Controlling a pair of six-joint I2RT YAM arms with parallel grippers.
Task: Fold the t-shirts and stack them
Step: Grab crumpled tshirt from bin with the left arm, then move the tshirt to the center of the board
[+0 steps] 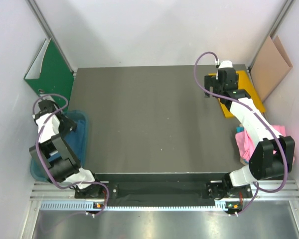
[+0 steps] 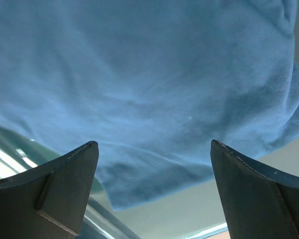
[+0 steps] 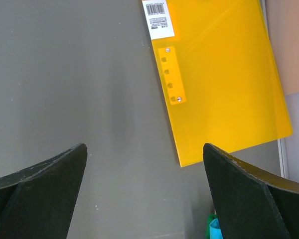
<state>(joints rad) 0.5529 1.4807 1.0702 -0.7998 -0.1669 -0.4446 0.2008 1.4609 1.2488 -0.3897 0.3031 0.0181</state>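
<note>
Zero grabbed yet, with left gripper (image 2: 154, 149) spread wide over blue t-shirt (image 2: 139, 74) at left edge, right gripper (image 3: 144, 152) spread too by yellow folder (image 3: 219, 79) upper right. Could pinch bunched layers, lifting a lump.

Left fingers (image 2: 55, 194) and right fingers (image 3: 40, 189) both spread wide

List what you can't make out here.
Blue shirt: left wrist view too close, cut off top and left; the left arm covers it in the top view.
Pink shirt: top view, mostly behind the right arm; folded or not, unclear.
Teal scrap: right wrist view, cut by the bottom edge.
Barcode label: same view, print too small.
</note>
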